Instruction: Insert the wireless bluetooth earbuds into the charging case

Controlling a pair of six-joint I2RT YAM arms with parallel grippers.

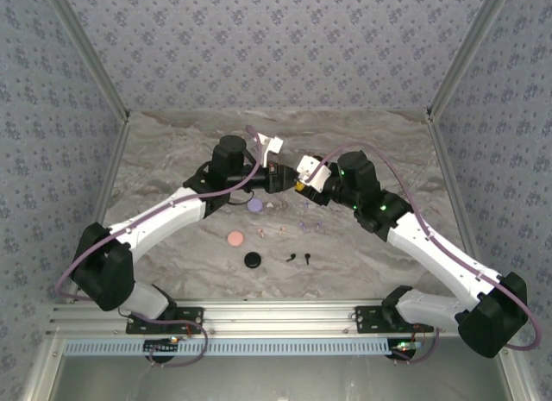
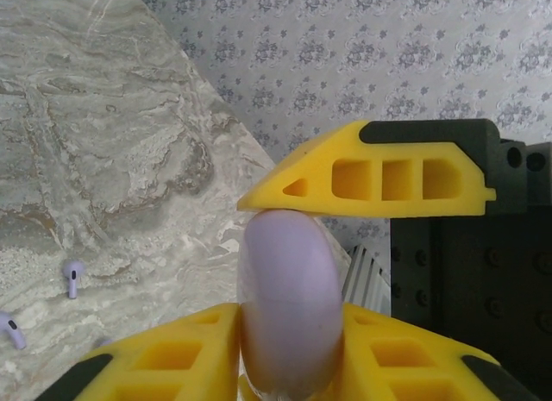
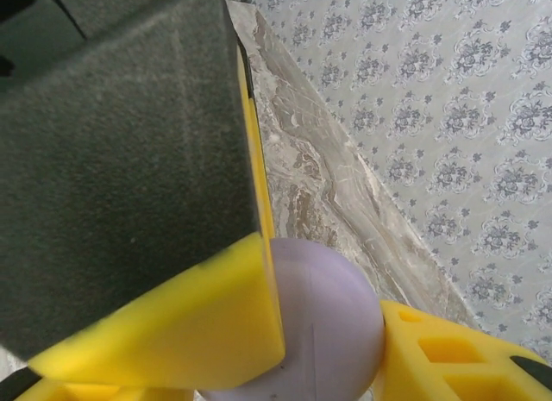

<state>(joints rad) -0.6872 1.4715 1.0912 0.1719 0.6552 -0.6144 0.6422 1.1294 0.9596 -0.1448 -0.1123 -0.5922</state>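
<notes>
Lilac case (image 2: 289,280) is clamped from both sides by the left pincer (image 2: 289,341) and right pincer (image 3: 321,349), held above the marbled surface (image 1: 388,142).

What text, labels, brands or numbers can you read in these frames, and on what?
No readable text here.
lilac case: plain surface, no marking visible.
pink round case: too small to tell.
black round case: too small to tell.
wallpaper: floral pattern, no words.
</notes>
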